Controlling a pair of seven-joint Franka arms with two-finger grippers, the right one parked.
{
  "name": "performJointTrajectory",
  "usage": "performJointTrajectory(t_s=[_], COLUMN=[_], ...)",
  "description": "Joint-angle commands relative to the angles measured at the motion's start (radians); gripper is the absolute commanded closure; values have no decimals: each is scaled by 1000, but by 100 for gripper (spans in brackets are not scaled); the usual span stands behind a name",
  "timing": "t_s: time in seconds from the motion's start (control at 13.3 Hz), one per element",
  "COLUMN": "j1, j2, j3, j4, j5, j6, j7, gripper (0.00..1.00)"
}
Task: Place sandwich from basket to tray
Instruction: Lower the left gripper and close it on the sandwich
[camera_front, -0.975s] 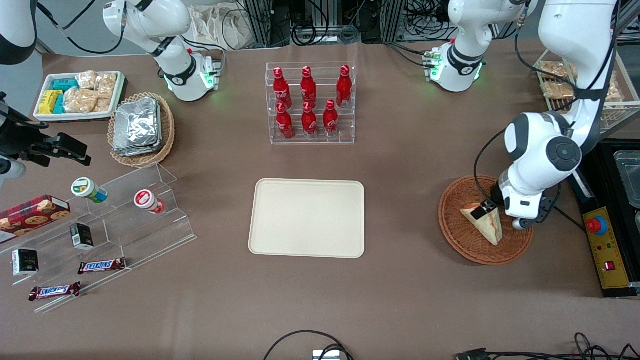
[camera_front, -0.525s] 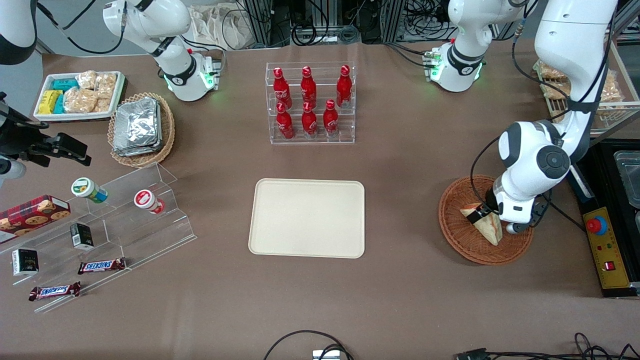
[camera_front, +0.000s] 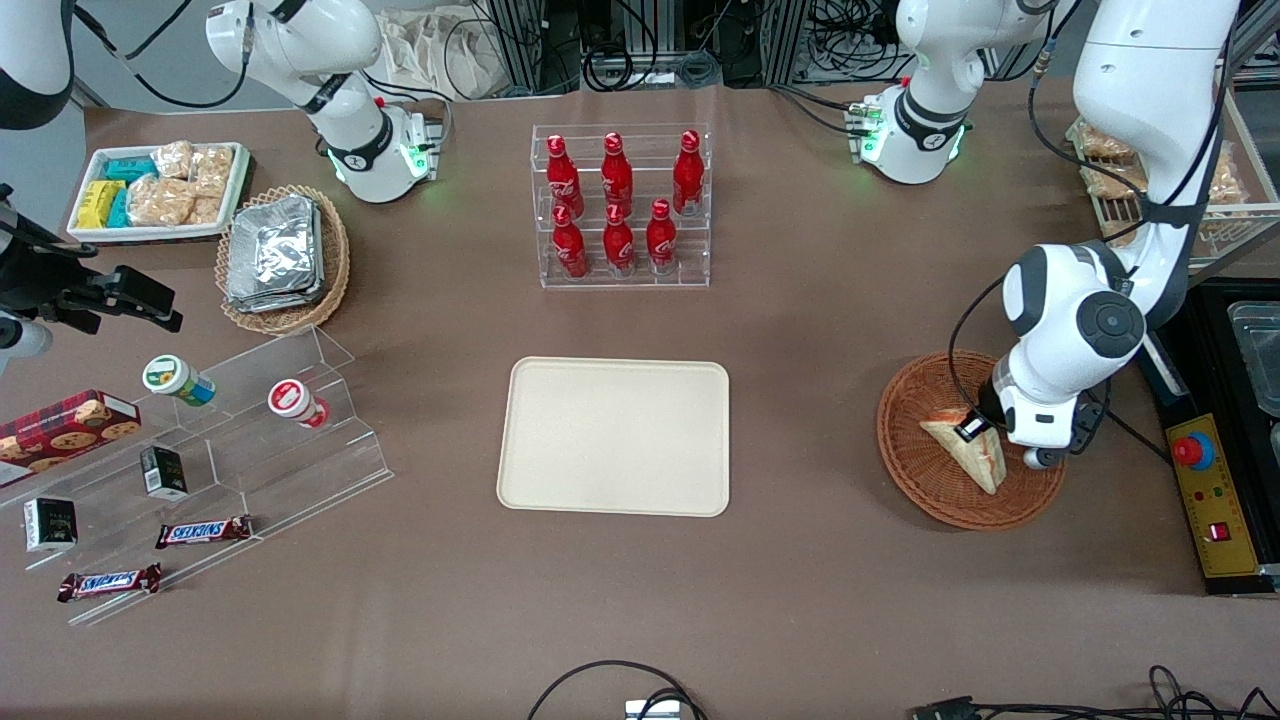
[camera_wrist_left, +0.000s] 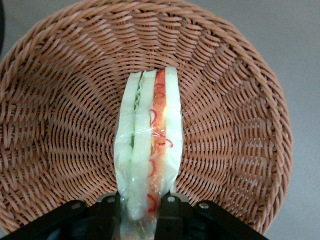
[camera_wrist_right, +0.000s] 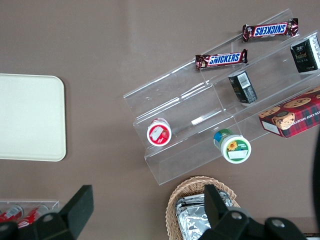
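Note:
The sandwich (camera_front: 968, 455), a wrapped wedge of white bread with green and red-orange filling (camera_wrist_left: 150, 150), lies in the reddish-brown wicker basket (camera_front: 915, 470) toward the working arm's end of the table. My gripper (camera_front: 975, 428) is low inside the basket (camera_wrist_left: 60, 100), and its black fingers (camera_wrist_left: 107, 207) press on both sides of the sandwich's wide end. In the left wrist view the gripper (camera_wrist_left: 139, 210) is shut on the sandwich, which rests on the weave. The cream tray (camera_front: 615, 435) sits mid-table with nothing on it and also shows in the right wrist view as the tray (camera_wrist_right: 30, 115).
A yellow control box with a red button (camera_front: 1195, 452) sits beside the basket at the table's end. A clear rack of red bottles (camera_front: 620, 205) stands farther from the camera than the tray. An acrylic snack stand (camera_front: 220, 440) and a foil-pack basket (camera_front: 280, 255) lie toward the parked arm's end.
The working arm's wrist has shifted slightly over the basket and settled onto the sandwich's wide end. The sandwich has stayed in the basket, barely moved.

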Motion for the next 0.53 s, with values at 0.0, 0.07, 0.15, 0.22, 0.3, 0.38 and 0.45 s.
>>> performJointTrajectory(t_s=[0.0,0.07,0.15,0.22,0.3,0.38,0.45], j1=[1,1,0,-2,-2,-2,-2], j2=[-65,-86,-108,-129,-146,-152,-152], j3=[-4,-7,-11,-16,-36,-53,-71], j4=[1,26,56,98,147,205,272], j5=[27,27,27,26,27,27,27], j6=[-42,-100,-171,-252,-345,-427,-508], j7=[-39,-41,-42,-42,-39,-35,-27], gripper=[100,100,100,100,100,100,100])
